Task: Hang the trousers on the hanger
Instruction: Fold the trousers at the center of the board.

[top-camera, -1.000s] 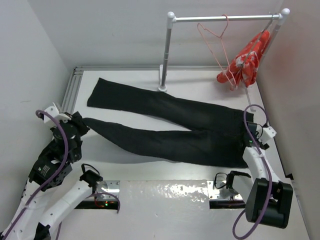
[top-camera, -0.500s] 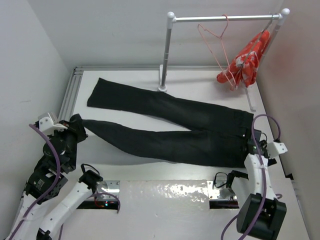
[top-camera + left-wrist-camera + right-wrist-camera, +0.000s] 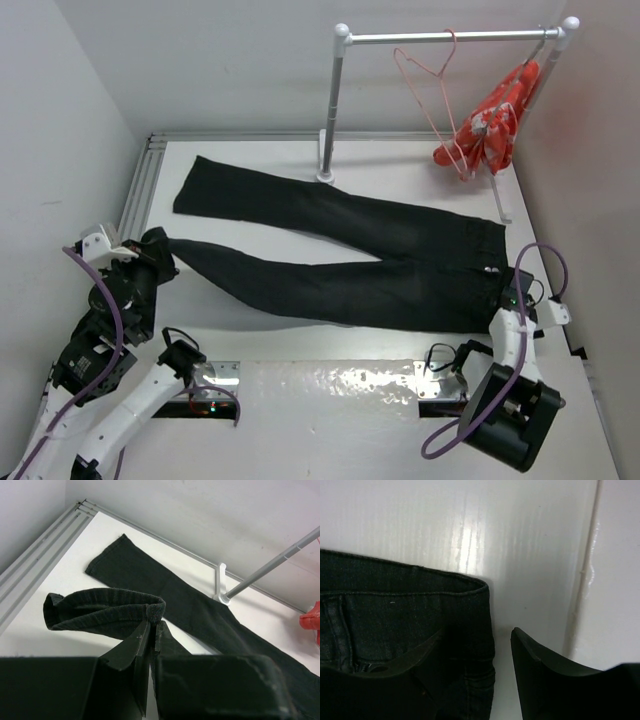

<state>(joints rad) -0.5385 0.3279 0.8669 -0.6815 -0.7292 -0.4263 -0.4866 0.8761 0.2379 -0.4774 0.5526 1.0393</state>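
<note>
Top ext. Trousers [image 3: 380, 260] flat on table [image 3: 270, 165] in front of rack [image 3: 450, 37], waist below rack's R end, both legs running out L past rack's L post. Far leg just beside the post's foot. Hanger [image 3: 430, 90] hooked on rack's bar abt mid-span, clear of trousers. Orange-red bundle [image 3: 490, 125] hung at rack's R end, overlapping hanger's lower corner; contact can't be told. L gripper [image 3: 160, 255] well L of rack and nearer arm bases, at hem of near leg, hem bunched up there. R gripper [image 3: 505, 290] below rack's R end, at waist's near corner.

L wrist. L gripper [image 3: 152, 625] closed tight, fingers pinching hem of near leg, cuff raised off table and curling into a loop to the L. Other leg of trousers [image 3: 200, 615] flat beyond, running past rack's post foot [image 3: 221, 582].

R wrist. R gripper [image 3: 477, 632] wide apart, holding nothing. One finger over dark fabric, other over bare white table [image 3: 530, 540]. Waistband corner of trousers [image 3: 395, 610] between them, flat. Whether the finger touches the fabric: can't tell. Rack out of frame here.
</note>
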